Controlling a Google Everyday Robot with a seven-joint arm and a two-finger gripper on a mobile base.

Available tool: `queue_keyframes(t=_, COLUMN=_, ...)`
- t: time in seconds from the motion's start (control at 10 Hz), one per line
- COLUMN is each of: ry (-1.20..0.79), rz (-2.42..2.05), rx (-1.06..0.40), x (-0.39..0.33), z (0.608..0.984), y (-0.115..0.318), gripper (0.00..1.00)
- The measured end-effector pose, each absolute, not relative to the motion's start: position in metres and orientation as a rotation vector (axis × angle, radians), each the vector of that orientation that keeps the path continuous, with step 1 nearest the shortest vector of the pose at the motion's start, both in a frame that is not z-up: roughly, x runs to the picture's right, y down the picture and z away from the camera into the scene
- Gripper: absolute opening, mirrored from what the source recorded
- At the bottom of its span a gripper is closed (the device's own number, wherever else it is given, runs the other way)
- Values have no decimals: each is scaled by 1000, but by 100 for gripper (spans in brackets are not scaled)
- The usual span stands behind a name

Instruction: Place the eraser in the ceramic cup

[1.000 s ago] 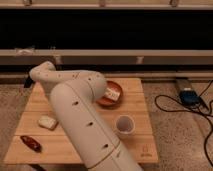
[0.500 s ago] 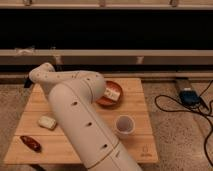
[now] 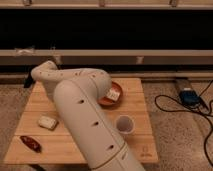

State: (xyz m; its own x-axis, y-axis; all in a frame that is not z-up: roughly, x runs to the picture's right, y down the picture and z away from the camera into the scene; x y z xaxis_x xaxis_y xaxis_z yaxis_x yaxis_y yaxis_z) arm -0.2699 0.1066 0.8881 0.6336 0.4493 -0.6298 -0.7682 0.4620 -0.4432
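Observation:
The white ceramic cup stands upright on the wooden table, right of centre and near the front. My arm rises from the bottom edge, bends near the bowl and reaches left. My gripper is at its end, low over the table, left of the shallow orange-brown bowl, just behind and left of the cup. Only a pale piece of it shows past the arm. The eraser is not in view; the arm hides much of the table's middle.
A cream-white rounded block lies at the left. A dark red oblong object lies near the front left corner. A blue device with black cables sits on the floor to the right. A dark wall ledge runs behind the table.

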Motion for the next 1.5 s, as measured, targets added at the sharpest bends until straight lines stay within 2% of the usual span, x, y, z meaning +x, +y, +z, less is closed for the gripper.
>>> queue_keyframes(t=0.3, ry=389, rz=845, rx=-766, x=-261, z=858, y=76, gripper=0)
queue_keyframes(t=0.9, ry=153, rz=941, rx=-674, x=-234, z=741, y=5, gripper=0)
queue_keyframes(t=1.2, ry=77, rz=999, rx=-640, x=-195, z=706, y=5, gripper=0)
queue_keyframes(t=1.5, ry=17, rz=1071, rx=-636, x=-156, z=691, y=14, gripper=0)
